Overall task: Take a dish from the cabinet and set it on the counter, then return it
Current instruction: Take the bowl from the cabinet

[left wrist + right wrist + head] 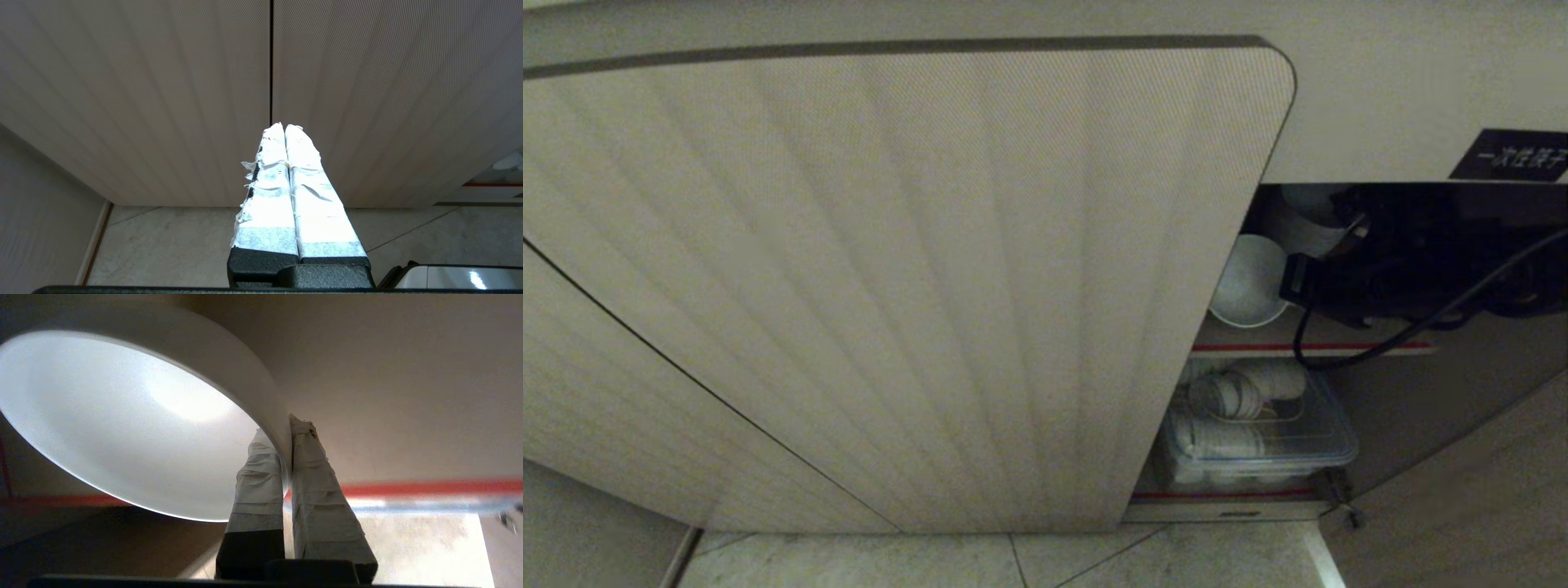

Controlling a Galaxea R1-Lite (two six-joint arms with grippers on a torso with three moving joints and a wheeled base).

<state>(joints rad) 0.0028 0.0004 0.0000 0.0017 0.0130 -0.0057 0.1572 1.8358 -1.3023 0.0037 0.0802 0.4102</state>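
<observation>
Right end effector (286, 428) pinched on bowl (122, 424) rim, one finger inside, one outside. Bowl hangs off fingertips inside cabinet (890, 286), above red-edged shelf (1323, 347). I judge right arm nearer; left end effector (284, 127) closed, empty.

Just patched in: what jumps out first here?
The big ribbed cabinet door fills most of the head view. At its right edge, in the open cabinet, the right pincer pinches the rim of the white bowl above the red-edged shelf. A clear tub of white dishes sits below.
</observation>
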